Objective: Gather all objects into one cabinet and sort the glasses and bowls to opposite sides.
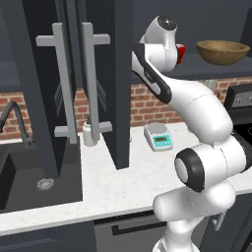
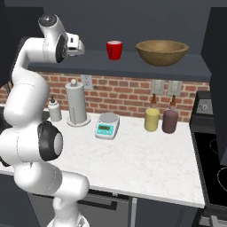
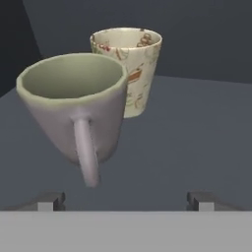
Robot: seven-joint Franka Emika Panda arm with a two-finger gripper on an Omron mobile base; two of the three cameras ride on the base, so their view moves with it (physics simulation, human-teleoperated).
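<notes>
Up at shelf height, the arm (image 2: 31, 102) reaches into the cabinet (image 1: 110, 83), its gripper (image 3: 126, 199) spread wide and holding nothing. Just ahead sit the pale cup with olive-green rim (image 3: 74, 106) and the beige speckled mug (image 3: 130, 69); I can read no lettering.

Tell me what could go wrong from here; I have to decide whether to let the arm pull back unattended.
1. In the hand view the small pale cup with olive-green rim looks tilted, its handle toward the open hand; it may tip or roll once left.
2. It sits right against the beige speckled mug, so a knock could move both.
3. The red mug and wooden bowl stand further along the same shelf, so the sorting looks unfinished.
</notes>
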